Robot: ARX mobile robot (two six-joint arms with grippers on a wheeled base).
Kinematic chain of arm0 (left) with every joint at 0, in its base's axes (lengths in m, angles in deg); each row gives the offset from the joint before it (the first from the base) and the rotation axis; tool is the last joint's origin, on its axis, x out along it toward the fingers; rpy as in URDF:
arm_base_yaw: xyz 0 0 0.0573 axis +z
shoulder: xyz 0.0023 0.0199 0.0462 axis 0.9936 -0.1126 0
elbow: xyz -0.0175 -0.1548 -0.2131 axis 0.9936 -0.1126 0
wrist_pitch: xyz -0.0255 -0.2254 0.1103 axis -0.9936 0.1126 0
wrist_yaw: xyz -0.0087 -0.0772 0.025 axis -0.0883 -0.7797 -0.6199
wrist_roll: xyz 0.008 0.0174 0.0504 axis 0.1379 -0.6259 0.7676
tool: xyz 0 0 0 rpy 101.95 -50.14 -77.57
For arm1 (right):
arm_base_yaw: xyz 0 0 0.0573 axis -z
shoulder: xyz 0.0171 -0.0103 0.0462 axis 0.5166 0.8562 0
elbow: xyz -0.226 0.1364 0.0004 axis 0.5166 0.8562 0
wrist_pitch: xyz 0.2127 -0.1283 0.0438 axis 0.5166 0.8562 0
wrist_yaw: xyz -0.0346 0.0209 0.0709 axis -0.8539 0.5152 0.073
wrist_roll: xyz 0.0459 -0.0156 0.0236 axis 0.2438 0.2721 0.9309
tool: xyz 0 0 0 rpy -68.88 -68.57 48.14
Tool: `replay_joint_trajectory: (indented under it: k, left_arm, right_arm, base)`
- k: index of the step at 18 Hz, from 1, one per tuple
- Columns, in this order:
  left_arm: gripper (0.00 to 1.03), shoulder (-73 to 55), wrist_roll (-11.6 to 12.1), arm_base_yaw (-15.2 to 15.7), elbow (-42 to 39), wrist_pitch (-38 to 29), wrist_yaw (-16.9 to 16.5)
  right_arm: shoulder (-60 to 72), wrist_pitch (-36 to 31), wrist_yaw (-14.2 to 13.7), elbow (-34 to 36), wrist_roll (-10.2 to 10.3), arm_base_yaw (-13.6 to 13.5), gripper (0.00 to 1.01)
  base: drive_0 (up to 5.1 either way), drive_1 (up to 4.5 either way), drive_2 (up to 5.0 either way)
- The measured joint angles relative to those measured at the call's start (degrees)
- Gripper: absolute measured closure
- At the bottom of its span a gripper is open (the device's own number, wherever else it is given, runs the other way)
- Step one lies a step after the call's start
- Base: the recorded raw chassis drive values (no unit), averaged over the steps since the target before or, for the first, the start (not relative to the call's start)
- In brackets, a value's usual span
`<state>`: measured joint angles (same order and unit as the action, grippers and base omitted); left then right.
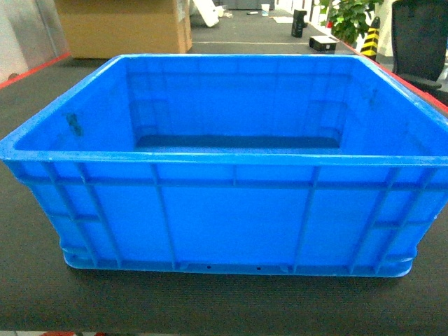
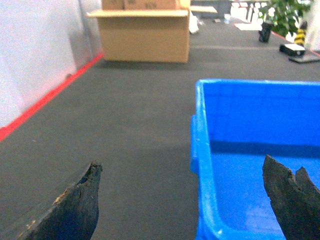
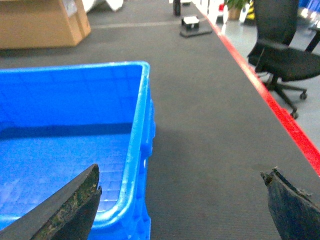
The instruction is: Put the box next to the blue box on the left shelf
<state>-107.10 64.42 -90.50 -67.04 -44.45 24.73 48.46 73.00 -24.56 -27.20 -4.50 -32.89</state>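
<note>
Nearest the head camera stood the box [image 1: 224, 210], empty, resting flat on dark ribbed matting [image 1: 42, 294] with a cardboard carton [image 1: 122, 28] well behind it. No shelf showed in any view. Each claw was still short of a side wall of the box, spread wide and gripping nothing: the left gripper [image 2: 182, 200] facing the left rim, the right gripper [image 3: 182, 200] facing the right rim. Rigid plastic, probably light but bulky; I judged the thick rolled rims the best hold, both sides together.
</note>
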Motion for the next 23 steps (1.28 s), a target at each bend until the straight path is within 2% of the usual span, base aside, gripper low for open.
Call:
replay_joint_trajectory:
  k: [1, 4, 7, 11, 14, 17, 19, 22, 23]
  left_arm:
    - [0.05, -8.13, -0.83, -0.09, 5.01, 1.20, -1.99]
    - [0.05, -25.20, -2.32, 0.85, 19.04, 5.95, -3.19]
    - [0.05, -35.43, -2.89, 1.20, 26.62, 11.19, -4.13]
    - [0.05, -41.27, -4.15, 1.81, 30.84, 15.52, -4.50]
    - [0.05, -42.32, -4.31, 1.81, 32.46, 18.64, -4.66]
    - [0.05, -43.12, -4.31, 1.81, 32.55, 18.84, -4.90]
    - [0.06, -43.23, -4.20, 1.81, 32.57, 18.82, -4.90]
    - [0.36, -43.41, -3.85, 1.81, 33.14, 19.58, -5.38]
    - [0.45, -43.41, -3.48, 1.81, 33.20, 19.82, -6.45]
  right_arm:
    - [7.43, 1.66, 1.38, -5.11, 0.02, -0.09, 0.03]
    - [28.28, 9.92, 3.63, -21.29, 0.98, -1.33, 0.03]
    - [39.58, 15.74, 5.14, -31.67, 2.10, -2.40, 0.03]
    - [44.89, 19.96, 5.49, -35.04, 3.89, -2.84, 0.03]
    - [45.37, 21.40, 5.49, -35.52, 3.93, -3.93, 0.03]
    - [45.83, 21.40, 5.44, -35.54, 3.89, -3.89, 0.03]
    - [45.86, 21.40, 5.40, -35.54, 3.63, -3.85, 0.23]
    - [45.92, 21.16, 5.27, -35.54, 2.71, -3.78, 0.54]
    - [45.92, 21.09, 5.29, -35.54, 2.51, -3.78, 0.64]
  base:
    - [0.0, 0.00, 0.0]
    - [0.0, 0.00, 0.0]
    - [0.0, 0.00, 0.0]
    - [0.0, 0.00, 0.0]
    - [0.0, 0.00, 0.0]
    - [0.0, 0.00, 0.0]
    - [0.0, 0.00, 0.0]
    - [0.0, 0.00, 0.0]
    - [0.0, 0.00, 0.0]
